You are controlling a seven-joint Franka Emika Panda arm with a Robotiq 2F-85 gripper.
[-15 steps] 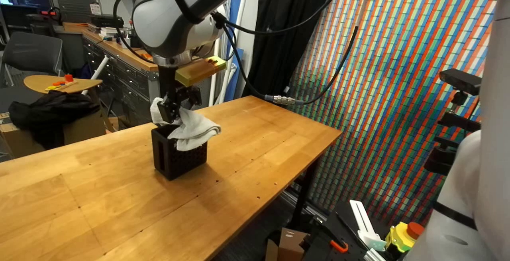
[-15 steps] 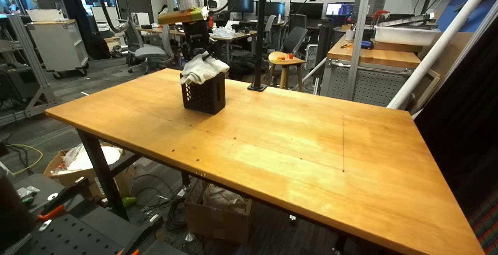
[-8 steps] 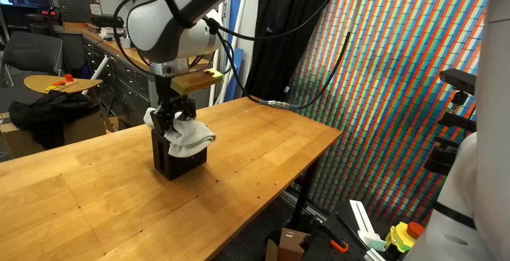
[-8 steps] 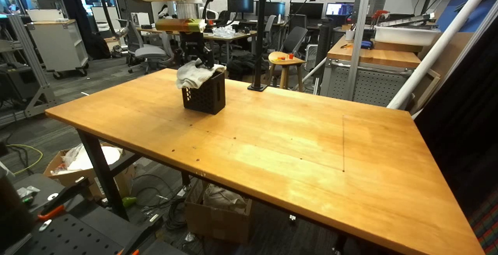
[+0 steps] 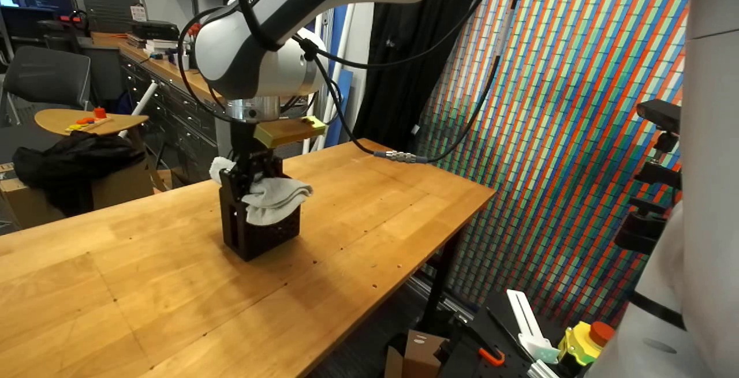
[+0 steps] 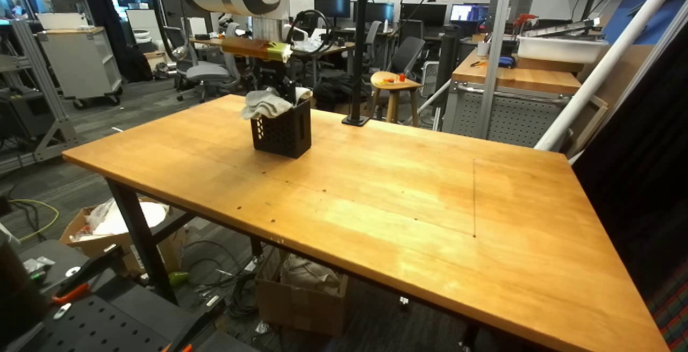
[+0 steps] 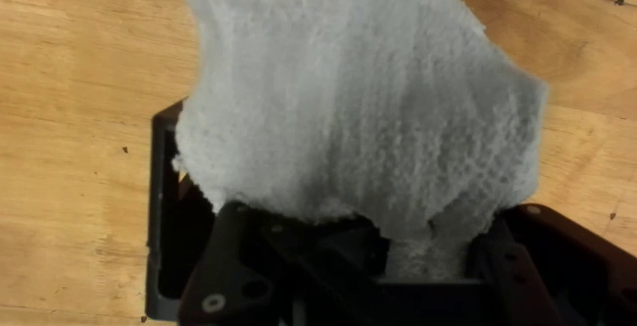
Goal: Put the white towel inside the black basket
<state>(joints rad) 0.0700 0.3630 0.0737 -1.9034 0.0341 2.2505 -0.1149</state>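
Note:
The white towel (image 5: pixel 274 200) lies bunched over the top of the black basket (image 5: pixel 265 240). One folded end hangs outside over a side wall, and a smaller end sticks out behind the gripper. It also shows in an exterior view (image 6: pixel 266 105) above the basket (image 6: pixel 284 134). My gripper (image 5: pixel 252 184) points down at the basket's opening, its fingertips at about rim height. In the wrist view the gripper (image 7: pixel 428 246) has the towel (image 7: pixel 338 97) pinched between its fingers. The towel hides most of the opening; part of the basket rim (image 7: pixel 155 216) shows at left.
The basket stands on a wooden table (image 5: pixel 358 239) near its far long edge. A black vertical post (image 6: pixel 356 118) is fixed to the table edge close to the basket. A cable (image 5: pixel 404 157) hangs from the arm. A patterned wall panel (image 5: pixel 554 135) stands beyond the table end.
My gripper has moved down, bringing the towel from above the basket onto its rim. The towel's middle has sunk toward the opening while its end still hangs outside. The basket has not moved.

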